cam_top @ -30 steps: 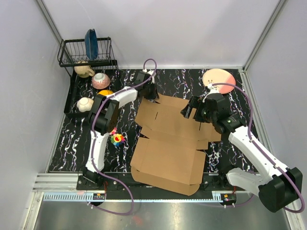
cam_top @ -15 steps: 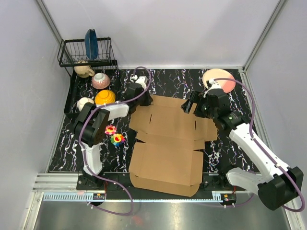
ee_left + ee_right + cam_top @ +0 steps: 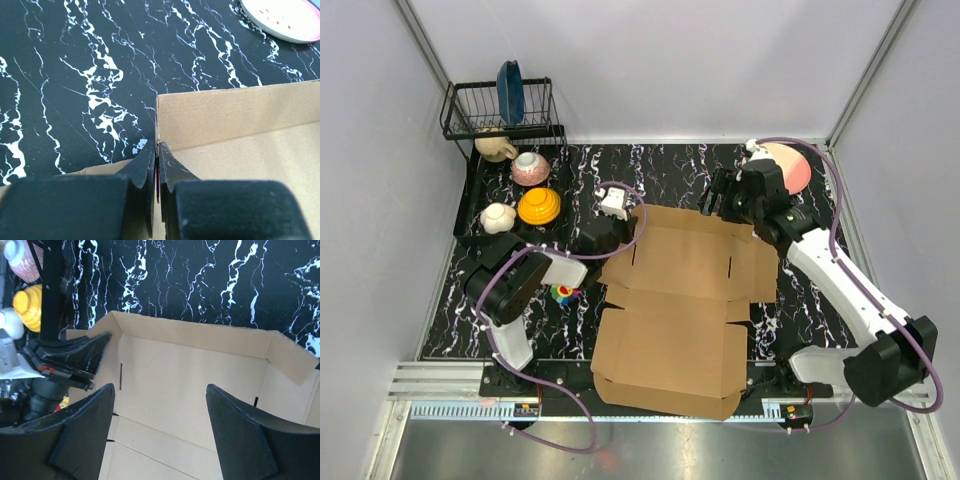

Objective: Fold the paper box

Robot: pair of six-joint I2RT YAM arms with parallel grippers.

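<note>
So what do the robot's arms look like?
White tubes with chunky black joints make up the left arm and right arm, and a purple cable loops along each. The left pincer and right pincer have pointy black fingers.

Paper box on marbled table, left arm and right arm at its far edge

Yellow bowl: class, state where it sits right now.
Top view: the yellow bowl sits at the far left, beside the white cup and just in front of the pink bowl.
</note>
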